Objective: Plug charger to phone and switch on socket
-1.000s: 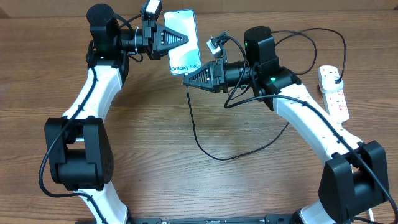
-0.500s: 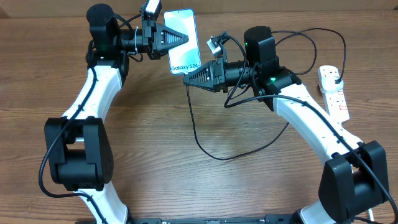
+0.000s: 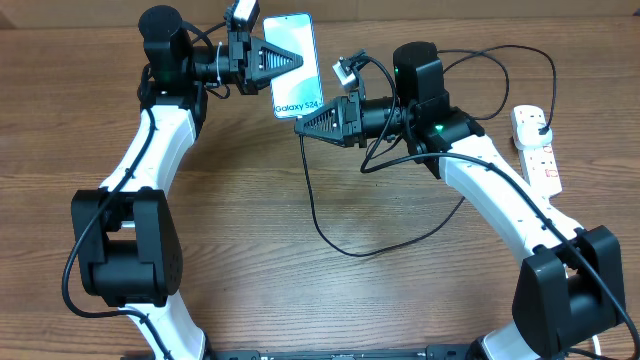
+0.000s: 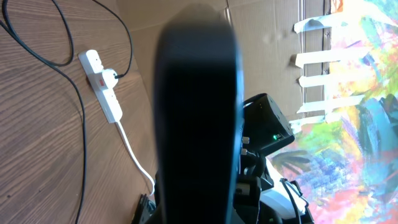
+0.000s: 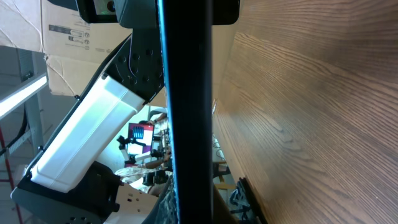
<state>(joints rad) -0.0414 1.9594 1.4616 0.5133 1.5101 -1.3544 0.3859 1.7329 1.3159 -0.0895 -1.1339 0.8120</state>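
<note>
The phone [image 3: 297, 80], its light blue screen reading "Galaxy S24", is held off the table at the back centre. My left gripper [image 3: 290, 60] is shut on the phone's left side; the phone is a dark band down the middle of the left wrist view. My right gripper [image 3: 300, 124] sits at the phone's lower end, shut on the charger's connector tip, which is hidden between fingers and phone. The phone shows edge-on in the right wrist view [image 5: 186, 112]. The charger cable [image 3: 318, 225] loops over the table to its white plug [image 3: 541, 126] in the white socket [image 3: 538, 158].
The socket [image 4: 104, 87] with its thick white cord [image 4: 134, 149] lies at the table's right edge. The black cable [image 4: 74, 93] trails across the wood between the arms. Cardboard and a colourful wall stand behind the table.
</note>
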